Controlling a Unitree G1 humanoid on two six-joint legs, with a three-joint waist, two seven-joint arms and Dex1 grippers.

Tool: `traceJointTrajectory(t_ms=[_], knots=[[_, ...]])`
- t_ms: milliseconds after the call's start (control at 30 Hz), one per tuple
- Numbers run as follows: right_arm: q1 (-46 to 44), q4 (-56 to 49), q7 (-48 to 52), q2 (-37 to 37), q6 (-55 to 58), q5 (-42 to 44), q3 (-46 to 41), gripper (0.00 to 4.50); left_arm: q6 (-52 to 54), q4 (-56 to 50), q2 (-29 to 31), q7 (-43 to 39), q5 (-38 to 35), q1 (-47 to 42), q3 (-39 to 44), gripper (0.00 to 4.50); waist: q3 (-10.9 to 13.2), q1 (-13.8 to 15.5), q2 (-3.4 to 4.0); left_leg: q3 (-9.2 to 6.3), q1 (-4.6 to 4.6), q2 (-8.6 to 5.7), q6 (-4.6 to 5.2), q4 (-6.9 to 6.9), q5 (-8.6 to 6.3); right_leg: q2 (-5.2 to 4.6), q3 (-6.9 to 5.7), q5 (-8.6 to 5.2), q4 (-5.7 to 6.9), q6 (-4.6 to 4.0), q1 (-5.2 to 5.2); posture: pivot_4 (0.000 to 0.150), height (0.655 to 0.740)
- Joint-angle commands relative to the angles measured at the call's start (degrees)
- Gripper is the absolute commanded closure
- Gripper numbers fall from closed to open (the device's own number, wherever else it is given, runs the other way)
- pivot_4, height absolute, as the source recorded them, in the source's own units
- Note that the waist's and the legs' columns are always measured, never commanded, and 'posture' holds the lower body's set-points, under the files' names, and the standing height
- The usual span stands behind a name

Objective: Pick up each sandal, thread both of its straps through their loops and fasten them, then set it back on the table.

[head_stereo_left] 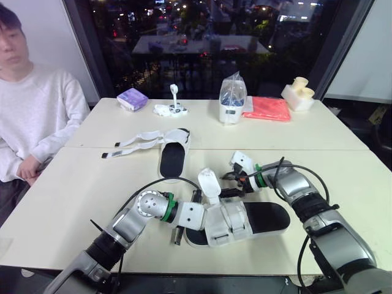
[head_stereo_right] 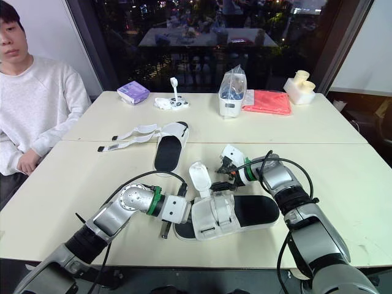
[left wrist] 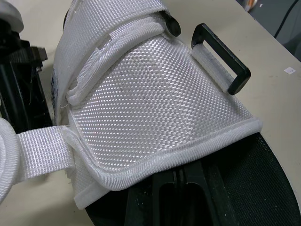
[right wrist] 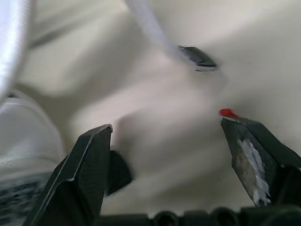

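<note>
- My left gripper (left wrist: 178,180) has its two black fingers pressed together, pinching the edge of the white woven sandal with the black sole (left wrist: 155,89) just ahead of them.
- My left arm (head_stereo_left: 125,225) runs low behind those jaws, elbow bent.
- My right gripper (right wrist: 164,123) holds its fingers spread wide apart.
- My right arm (head_stereo_left: 306,203) bends at the elbow, its wrist turned toward my left jaws and near them.

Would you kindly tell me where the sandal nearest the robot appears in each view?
Left eye view: near sandal, low centre.
Right eye view: low centre again, slightly leftward.
Left wrist view: its white woven upper up close, black loop beside.
Right wrist view: white fabric at the edge, probably it.
Shared landmark: second sandal, lying beyond it in both eye views.
</note>
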Motion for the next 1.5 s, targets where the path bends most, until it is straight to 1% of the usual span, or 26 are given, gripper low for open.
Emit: traceJointTrajectory(t_ms=[33, 100, 200, 333, 400, 500, 567, 667, 900, 1167, 1267, 1400, 1433, 1500], knots=[[-2.3, 2.1, -1.7, -0.6, -1.7, -1.2, -2.9, 0.54, 2.0, 4.2, 0.5, -2.6, 4.3, 4.2, -6.6, 4.5, 0.0, 0.1, 0.0, -0.02, 0.0, 0.0, 0.0, 0.0, 0.0, 0.0, 0.0, 0.0, 0.0, 0.0, -0.05, 0.15, 0.74], [-3.0, -1.3, -0.5, -2.4, 2.0, 0.9, -5.8, 0.54, 2.0, 3.8, 0.8, -2.9, 4.1, 4.4, -6.5, 4.5, 0.0, 0.1, 0.02, -0.03, -0.01, 0.0, 0.0, 0.0, 0.0, -0.01, 0.01, -0.01, 0.0, 0.0, -0.21, 0.15, 0.74], [-1.8, -8.9, 2.0, -5.3, 9.1, 3.9, -8.8, 0.54, 1.9, 3.5, 1.0, -3.1, 4.1, 4.6, -6.5, 4.5, 0.0, 0.2, 0.05, -0.02, -0.14, -0.01, 0.01, 0.0, 0.0, -0.03, 0.02, -0.01, 0.0, 0.0, -0.11, 0.15, 0.74], [2.2, -21.8, 6.4, -9.4, 22.9, 10.6, -11.0, 0.54, 2.0, 3.8, 0.7, -2.7, 4.3, 4.1, -6.4, 4.5, 0.0, 0.2, 0.04, -0.07, -0.12, 0.0, 0.0, 0.0, -0.01, -0.07, 0.01, -0.01, -0.04, 0.0, -0.07, 0.15, 0.74], [3.4, -25.9, 6.9, -10.3, 28.2, 13.1, -11.6, 0.54, 1.9, 4.3, 0.4, -2.6, 4.2, 3.8, -6.2, 4.5, 0.0, 0.2, 0.04, -0.08, -0.11, 0.01, 0.0, 0.0, -0.03, -0.16, 0.0, -0.01, -0.08, 0.0, -0.08, 0.15, 0.74], [4.0, -29.3, 6.7, -9.9, 35.8, 17.0, -12.2, 0.54, 1.6, 5.2, 0.1, -2.5, 4.2, 3.3, -6.1, 4.5, 0.0, 0.2, 0.04, -0.08, -0.12, 0.01, 0.02, 0.0, -0.06, -0.26, 0.0, 0.0, -0.06, 0.0, -0.35, 0.15, 0.74], [4.0, -29.7, 6.1, -9.2, 37.5, 17.9, -11.5, 0.54, 1.1, 5.9, 0.0, -2.5, 4.2, 2.8, -5.9, 4.5, 0.0, 0.3, 0.04, -0.08, -0.14, 0.0, 0.04, 0.0, -0.07, -0.28, 0.01, 0.0, -0.05, 0.0, -0.38, 0.15, 0.74], [3.6, -28.1, 4.7, -6.8, 38.1, 18.5, -10.4, 0.54, 0.4, 7.0, -0.2, -2.5, 4.3, 2.2, -5.6, 4.5, 0.0, 0.3, 0.04, -0.08, -0.14, -0.02, 0.06, 0.0, -0.09, -0.31, 0.02, 0.0, -0.05, 0.0, -0.37, 0.15, 0.74], [-0.4, -18.8, 4.0, 0.5, 35.5, 17.0, -6.8, 0.54, 0.7, 7.4, -0.5, -1.4, 3.8, 2.4, -4.3, 4.5, 0.0, 0.3, 0.03, -0.07, -0.14, -0.06, 0.08, 0.02, -0.07, -0.3, 0.0, 0.02, 0.04, -0.01, -0.39, 0.15, 0.74], [-9.0, -3.8, 4.7, 8.8, 32.8, 17.1, -7.4, 0.54, 1.7, 6.4, -0.6, -0.1, 4.2, 3.2, -3.6, 4.5, 0.0, 0.2, 0.04, -0.07, -0.13, -0.08, 0.07, 0.02, -0.05, -0.17, -0.01, 0.02, 0.1, -0.01, -0.41, 0.15, 0.74], [-11.5, -0.1, 5.1, 9.9, 32.2, 17.5, -8.8, 0.54, 2.1, 6.0, -0.7, 0.4, 4.3, 3.5, -3.7, 4.5, 0.0, 0.3, 0.04, -0.07, -0.14, -0.1, 0.08, 0.03, -0.05, -0.17, 0.0, 0.02, 0.1, -0.01, -0.4, 0.15, 0.74], [-13.5, 2.1, 5.9, 10.0, 31.8, 17.3, -9.3, 0.54, 2.8, 5.5, -0.7, 1.1, 4.2, 3.9, -3.5, 4.5, 0.0, 0.2, 0.04, -0.07, -0.14, -0.14, 0.07, 0.03, -0.05, -0.18, 0.01, 0.02, 0.11, -0.01, -0.4, 0.15, 0.74], [-14.0, 2.5, 6.0, 9.7, 31.7, 17.3, -9.7, 0.76, 2.9, 5.4, -0.7, 1.2, 4.2, 3.9, -3.6, 4.5, 0.0, 0.2, 0.04, -0.07, -0.13, -0.14, 0.07, 0.03, -0.05, -0.18, 0.01, 0.02, 0.11, -0.01, -0.4, 0.15, 0.74], [-14.9, 3.1, 6.3, 9.2, 31.2, 17.1, -10.2, 1.36, 3.0, 5.4, -0.9, 1.2, 4.1, 4.0, -3.6, 4.5, 0.0, 0.2, 0.04, -0.07, -0.13, -0.14, 0.07, 0.03, -0.06, -0.18, 0.01, 0.02, 0.11, -0.01, -0.41, 0.15, 0.74]])
